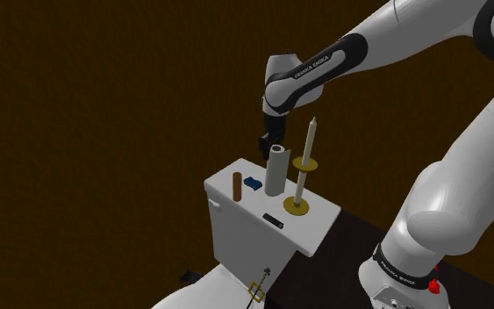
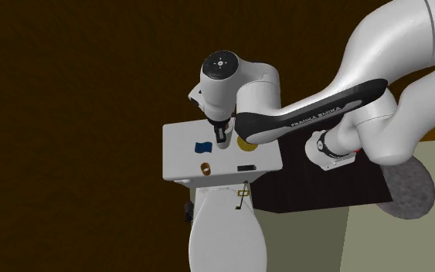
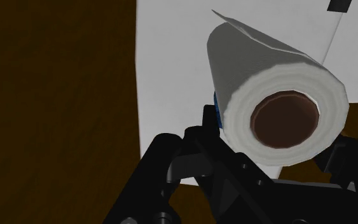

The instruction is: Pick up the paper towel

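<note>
A white toilet tank (image 1: 236, 230) stands against a dark brown wall (image 1: 96, 114). On its lid a short brown cylinder (image 1: 238, 186) stands upright, with a small blue thing (image 1: 253, 183) just beside it. I can't make out what the blue thing is. A tall pale candle (image 1: 307, 151) rises from a gold holder (image 1: 297, 207) nearer the tank's far end, and a little flat black object (image 1: 273, 220) lies close to the front edge. Below is the white toilet seat (image 2: 227, 232), with a thin yellowish wire piece (image 2: 242, 197) at its side. A grey round rug (image 2: 410, 189) lies on the pale floor (image 2: 397, 243).
</note>
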Motion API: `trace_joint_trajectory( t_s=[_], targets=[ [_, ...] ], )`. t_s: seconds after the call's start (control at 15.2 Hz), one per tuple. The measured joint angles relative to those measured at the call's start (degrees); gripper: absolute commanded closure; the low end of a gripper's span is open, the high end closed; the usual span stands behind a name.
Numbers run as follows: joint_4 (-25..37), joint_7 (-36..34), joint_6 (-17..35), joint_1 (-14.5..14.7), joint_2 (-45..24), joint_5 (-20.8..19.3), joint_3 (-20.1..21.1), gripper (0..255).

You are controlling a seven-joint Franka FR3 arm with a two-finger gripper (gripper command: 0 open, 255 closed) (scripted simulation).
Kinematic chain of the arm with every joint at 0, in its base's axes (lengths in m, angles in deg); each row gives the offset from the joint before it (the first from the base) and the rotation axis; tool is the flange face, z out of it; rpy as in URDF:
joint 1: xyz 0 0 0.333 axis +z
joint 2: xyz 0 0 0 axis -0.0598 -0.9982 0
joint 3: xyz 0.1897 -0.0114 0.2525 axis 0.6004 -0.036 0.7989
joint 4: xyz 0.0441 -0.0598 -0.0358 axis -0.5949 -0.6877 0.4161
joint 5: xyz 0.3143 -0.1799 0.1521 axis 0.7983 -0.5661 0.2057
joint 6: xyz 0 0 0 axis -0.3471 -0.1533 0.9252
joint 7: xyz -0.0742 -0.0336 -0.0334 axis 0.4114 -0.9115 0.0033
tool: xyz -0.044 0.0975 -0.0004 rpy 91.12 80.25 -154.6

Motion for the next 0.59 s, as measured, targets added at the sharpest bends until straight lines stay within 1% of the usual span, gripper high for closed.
trace_joint_trajectory(
  t_s=[0.33, 0.59],
  targets=[
    [0.0, 0.0, 0.0, 0.0, 0.0, 0.0, 0.0, 255],
    [1.2, -0.2, -2.5, 0.0, 1.3, -0.1, 0.1, 255]
  ],
)
